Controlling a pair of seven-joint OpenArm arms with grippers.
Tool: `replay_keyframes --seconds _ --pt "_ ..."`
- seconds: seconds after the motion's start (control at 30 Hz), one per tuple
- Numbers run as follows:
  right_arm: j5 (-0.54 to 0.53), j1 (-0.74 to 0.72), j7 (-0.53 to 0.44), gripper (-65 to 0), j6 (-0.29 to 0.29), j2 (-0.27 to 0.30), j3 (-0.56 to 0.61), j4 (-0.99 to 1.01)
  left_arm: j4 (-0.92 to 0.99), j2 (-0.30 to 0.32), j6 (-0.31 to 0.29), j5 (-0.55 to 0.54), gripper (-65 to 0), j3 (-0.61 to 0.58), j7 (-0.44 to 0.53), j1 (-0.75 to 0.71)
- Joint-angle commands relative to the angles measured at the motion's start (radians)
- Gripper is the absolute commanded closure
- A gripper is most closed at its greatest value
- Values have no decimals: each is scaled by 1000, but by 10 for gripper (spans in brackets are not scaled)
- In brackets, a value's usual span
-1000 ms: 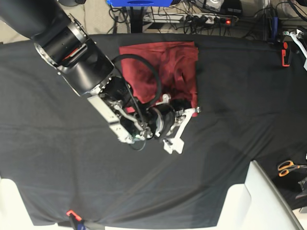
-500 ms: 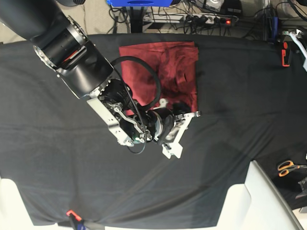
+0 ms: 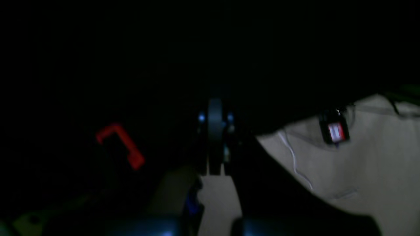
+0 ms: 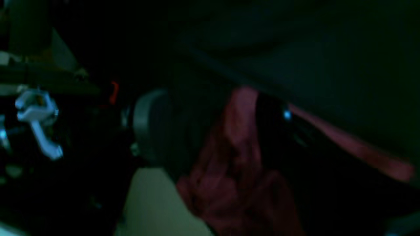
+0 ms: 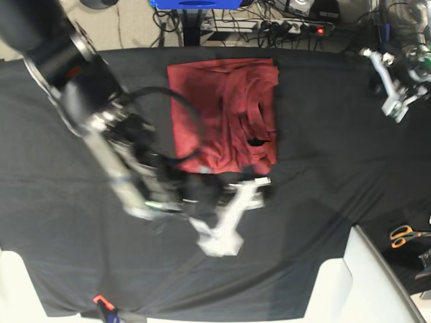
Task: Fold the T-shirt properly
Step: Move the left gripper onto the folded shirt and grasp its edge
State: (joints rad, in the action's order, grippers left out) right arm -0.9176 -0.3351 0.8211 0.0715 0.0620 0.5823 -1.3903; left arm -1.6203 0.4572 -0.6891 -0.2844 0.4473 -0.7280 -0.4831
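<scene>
The maroon T-shirt (image 5: 219, 108) lies folded into a rough rectangle on the far middle of the black table cloth (image 5: 323, 168), its right part wrinkled. My right gripper (image 5: 234, 212), motion-blurred, hovers just off the shirt's near edge. In the right wrist view its dark fingers (image 4: 149, 127) stand apart, and maroon T-shirt (image 4: 236, 154) fabric shows between them, with neither finger pressing it. My left gripper (image 5: 397, 87) hangs at the far right edge of the table, away from the shirt. In the left wrist view its fingers (image 3: 215, 131) are pressed together on nothing.
Orange-handled scissors (image 5: 404, 235) lie at the right edge. White table corners (image 5: 347, 282) show at the front. A red clamp (image 3: 121, 144) appears in the left wrist view. Cables and a power strip (image 5: 296, 27) run behind the table.
My right gripper opened, let go of the shirt's near edge and drew back toward the front left. The left gripper came into view at the far right.
</scene>
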Motion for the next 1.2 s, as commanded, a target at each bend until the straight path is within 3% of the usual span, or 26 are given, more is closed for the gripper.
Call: replay_keyframes --seconds 0.0,0.13,0.17,0.27,0.33,0.37,0.43,0.5,0.6,0.87,1.17 --pt "-2 23 4 -365 17 20 -54 -42 -56 -2 -9 -16 0 -15 12 7" --pt "-2 138 7 -365 34 97 -169 -149 -85 -50 -9 -16 0 -54 -130 68" --pt "-2 164 7 -365 34 123 -193 -183 -85 -64 -9 -16 -56 -63 -170 93" --pt "-2 224 4 -365 34 175 -224 -231 -84 -90 -9 -37 -393 -66 -198 129" --pt "-1 248 1 -365 34 189 -232 -235 -68 -87 -9 -135 -586 -66 -199 133" --pt "1 261 -3 -365 34 197 -230 -235 -58 -76 -9 -218 -650 -68 -201 133" --pt "1 281 -3 -365 34 212 -230 -234 -27 -62 -9 -344 -650 -91 -201 145" --pt "1 298 -3 -365 34 212 -230 -234 12 -51 -9 -398 -650 -121 -196 163" --pt "1 307 -3 -365 34 212 -227 -234 71 -71 -9 -407 -650 -144 -195 186" --pt "2 342 -3 -365 34 212 -223 -235 145 -232 -9 -408 -638 -146 -198 211" --pt "2 382 -3 -363 34 212 -229 -235 240 -272 -9 -405 -634 -146 -195 237"
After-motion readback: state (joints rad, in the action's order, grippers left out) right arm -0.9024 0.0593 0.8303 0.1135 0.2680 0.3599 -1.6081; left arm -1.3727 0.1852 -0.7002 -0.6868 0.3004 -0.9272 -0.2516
